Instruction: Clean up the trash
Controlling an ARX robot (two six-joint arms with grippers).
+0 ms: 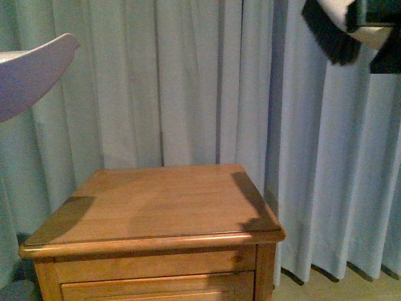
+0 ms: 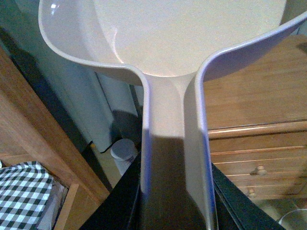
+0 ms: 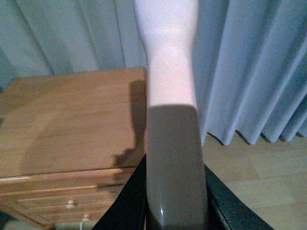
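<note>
My left gripper (image 2: 175,211) is shut on the handle of the beige dustpan (image 2: 182,33), held high; its rim shows at the upper left of the front view (image 1: 31,69). The pan's inside looks empty. My right gripper (image 3: 175,211) is shut on the pale handle of the brush (image 3: 170,72), raised at the upper right of the front view, where its dark bristles (image 1: 332,34) hang down. No crumpled white paper trash shows in any view; the wooden cabinet top (image 1: 163,200) is bare.
The wooden cabinet has drawers with small knobs (image 2: 260,170). Pale curtains (image 1: 188,75) hang behind it to the wood floor (image 3: 259,177). A small white ribbed bin (image 2: 123,152) stands on the floor. A checked cloth (image 2: 24,191) lies beside wooden furniture.
</note>
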